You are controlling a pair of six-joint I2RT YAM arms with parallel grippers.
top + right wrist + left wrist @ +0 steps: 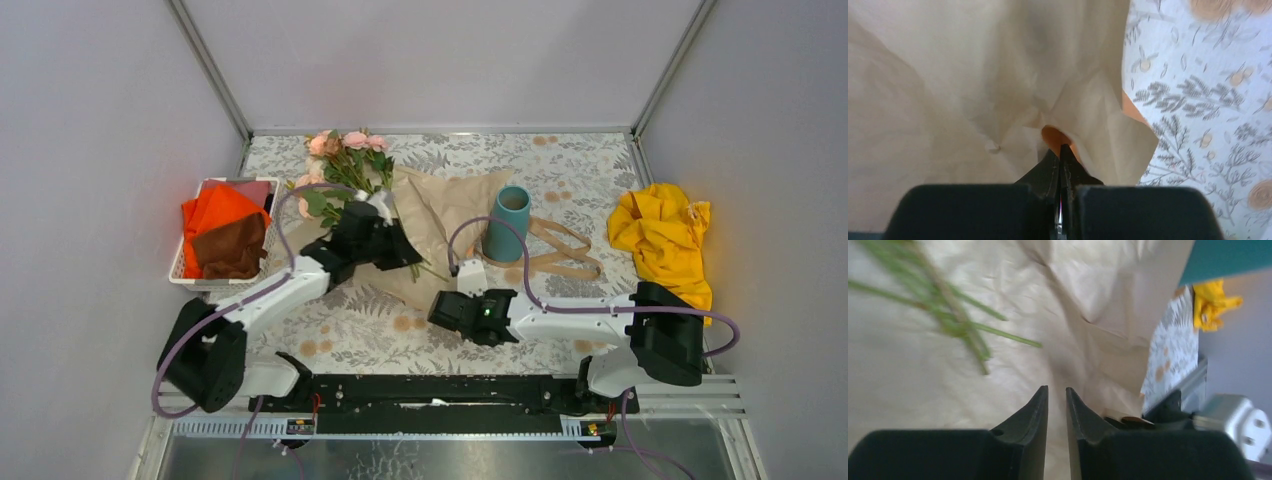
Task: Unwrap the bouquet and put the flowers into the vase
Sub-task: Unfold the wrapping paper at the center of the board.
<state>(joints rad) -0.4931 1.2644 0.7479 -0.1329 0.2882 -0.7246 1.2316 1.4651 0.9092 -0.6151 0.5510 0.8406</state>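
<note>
Pinching crinkled kraft paper (973, 75), right pincer (1061, 150) closed, left pincer (1056, 390) narrowly parted, near thin green stems (955, 315)

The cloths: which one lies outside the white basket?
The yellow cloth, crumpled on the table on the right side; the orange cloth and the brown cloth both lie in the basket on the left.

One teal vase (507, 225) stands on the table (580, 165). Left of the vase lie one sheet of kraft paper (450, 200) and one bunch of roses (345, 160), its blooms too clustered to count. One tan ribbon (565, 255) lies just right of the vase, and one yellow cloth (660, 230) farther right. Far left of it, one white basket (190, 278) holds three cloths: an orange cloth (215, 210), a brown cloth (232, 250) and a pink cloth (255, 188). Two grippers work nearby, the left gripper (1057, 388) and the right gripper (1061, 147).
</note>
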